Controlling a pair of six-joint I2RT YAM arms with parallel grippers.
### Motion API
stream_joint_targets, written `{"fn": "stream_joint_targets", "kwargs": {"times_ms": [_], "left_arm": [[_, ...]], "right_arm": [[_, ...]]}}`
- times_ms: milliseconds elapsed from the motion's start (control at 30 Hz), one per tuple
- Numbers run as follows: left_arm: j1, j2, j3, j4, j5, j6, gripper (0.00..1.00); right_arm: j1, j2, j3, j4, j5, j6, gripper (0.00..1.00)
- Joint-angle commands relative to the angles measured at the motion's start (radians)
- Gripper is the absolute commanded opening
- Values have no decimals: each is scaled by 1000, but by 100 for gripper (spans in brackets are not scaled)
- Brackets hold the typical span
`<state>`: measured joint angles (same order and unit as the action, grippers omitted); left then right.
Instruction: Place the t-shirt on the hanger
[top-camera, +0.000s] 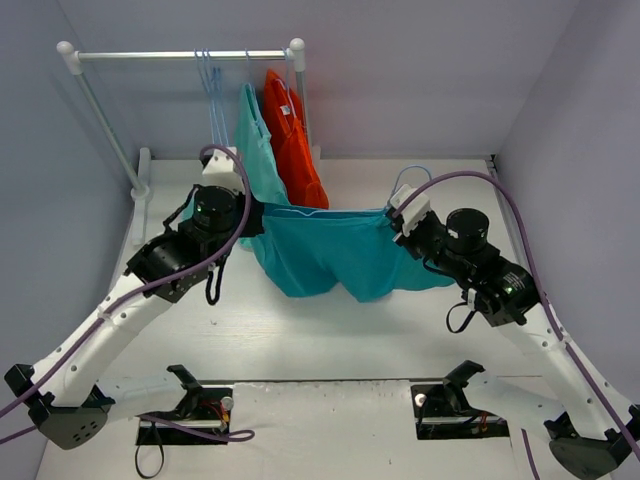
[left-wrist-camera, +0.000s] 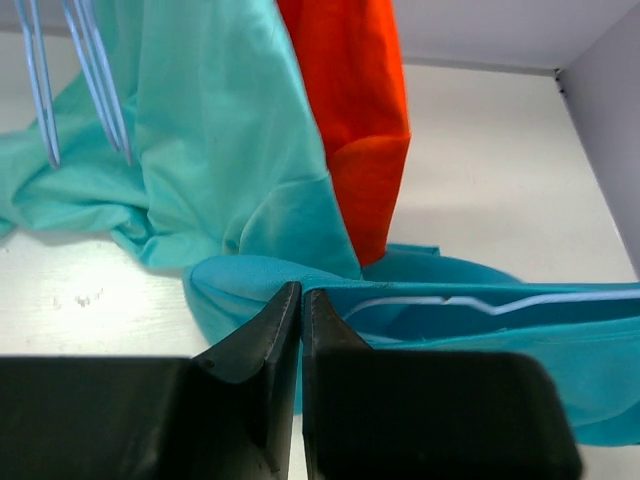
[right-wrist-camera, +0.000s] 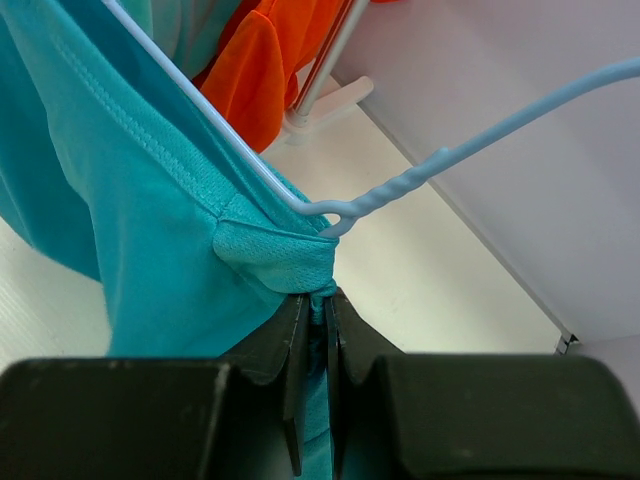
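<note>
T-shirt hangs stretched btw the 2 grippers over mid-table, just on the near side of the rack. L gripper has the shirt's left end: jaws narrow, nearly together, teal cloth caught at the tips. R gripper has the right end, jaws clamped tight on a fold of cloth. Hanger wire runs inside the shirt along its top edge. Its twisted neck and hook stick out at the right end, directly above the R gripper's tips. Shirt's lower edge sags toward the table; can't tell if it touches. On the rack behind hang a mint garment and an orange garment, w/ spare hangers to their left.
</note>
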<state>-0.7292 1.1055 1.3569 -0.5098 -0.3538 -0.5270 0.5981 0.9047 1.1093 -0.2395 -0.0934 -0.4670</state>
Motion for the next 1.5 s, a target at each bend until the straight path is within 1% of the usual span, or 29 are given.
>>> {"fn": "stream_joint_targets", "kwargs": {"times_ms": [0, 67, 167, 233, 367, 433, 633, 800, 933, 1000, 1133, 1300, 1467], "left_arm": [[14, 69, 150, -100, 36, 78, 0], [14, 97, 195, -134, 44, 79, 0], [14, 122, 223, -148, 108, 46, 0], [14, 137, 219, -150, 170, 5, 0], [7, 152, 205, -146, 232, -91, 0], [1, 157, 214, -145, 231, -109, 0], [-1, 162, 277, -154, 202, -144, 0], [-4, 162, 280, -150, 173, -193, 0], [-3, 187, 353, -154, 152, -170, 0], [-1, 202, 427, -163, 138, -136, 0], [-1, 242, 542, -194, 122, -80, 0], [2, 269, 601, -194, 125, -57, 0], [16, 297, 662, -201, 148, 4, 0]], "right_arm": [[10, -5, 12, 91, -10, 5, 0], [12, 1, 15, 91, -11, 4, 0], [14, 15, 27, 92, 0, 5, 0], [17, 26, 40, 95, 8, 5, 0], [29, 63, 79, 100, 15, -6, 0], [40, 87, 96, 106, 12, -14, 0], [100, 153, 151, 128, 90, -45, 0], [136, 175, 196, 202, 123, -51, 0], [178, 195, 235, 230, 106, -85, 0], [197, 197, 252, 266, 69, -110, 0], [203, 198, 264, 291, 42, -118, 0], [203, 186, 241, 412, 21, -107, 0], [201, 183, 232, 481, -32, -110, 0]]}}
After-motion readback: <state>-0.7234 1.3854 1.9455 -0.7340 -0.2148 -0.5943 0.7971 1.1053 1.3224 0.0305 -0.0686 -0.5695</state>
